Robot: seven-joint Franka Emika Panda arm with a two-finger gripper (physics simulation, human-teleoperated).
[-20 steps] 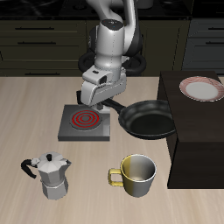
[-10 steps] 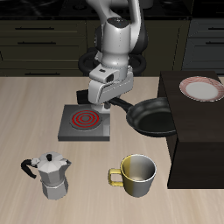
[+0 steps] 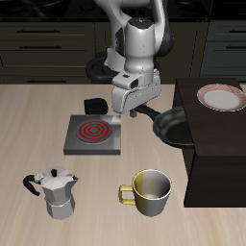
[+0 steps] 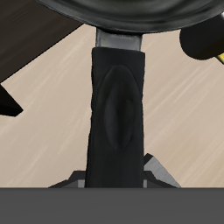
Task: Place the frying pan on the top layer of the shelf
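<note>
The frying pan (image 3: 174,126) is round, shallow and black, and hangs in the air just above the table, close beside the shelf (image 3: 217,154). Its rim is near the shelf's side wall and below the flat top. My gripper (image 3: 128,104) is shut on the pan's long black handle (image 3: 144,112). In the wrist view the handle (image 4: 118,105) runs straight from the gripper to the pan's rim (image 4: 140,10). The shelf is a large dark box with a flat top.
A white plate with a red rim (image 3: 223,97) lies on the shelf top. A grey burner plate with a red coil (image 3: 94,135), a moka pot (image 3: 55,190) and a yellow mug (image 3: 148,190) stand on the table. A small black block (image 3: 94,104) lies behind the burner.
My gripper has carried the pan sideways toward the shelf and a little higher. The pan's rim now reaches the shelf's side. The small black block behind the burner has come into view.
</note>
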